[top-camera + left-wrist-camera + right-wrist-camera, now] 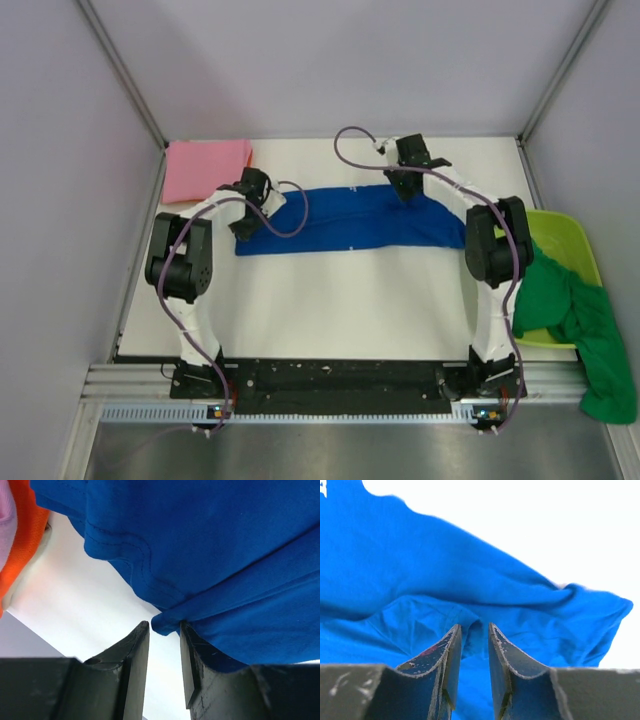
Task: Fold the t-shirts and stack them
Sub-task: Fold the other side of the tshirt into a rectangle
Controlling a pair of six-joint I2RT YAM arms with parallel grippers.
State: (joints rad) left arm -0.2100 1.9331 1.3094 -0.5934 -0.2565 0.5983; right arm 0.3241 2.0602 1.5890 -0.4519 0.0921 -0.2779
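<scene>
Fingers, overhead view: my left fingers (pixel 243 222) sit at the blue shirt's (pixel 350 220) left end and my right fingers (pixel 403 186) at its far edge, but neither hand grips it.
Shirts, overhead view: blue one lies as a long band across the desk (pixel 340 300); the pink shirt (pixel 205 168) rests folded at the far left corner, likely the start of the stack; the green shirt (pixel 575 320) hangs over the tub (pixel 570 235) at right, waiting.
Left wrist view: my left fingers (pixel 164 630) are partly open and opening, at a small fold of blue hem (pixel 165 622).
Right wrist view: my right fingers (pixel 474 630) stand narrowly parted against blue cloth (pixel 420 580); they do not grip it.
</scene>
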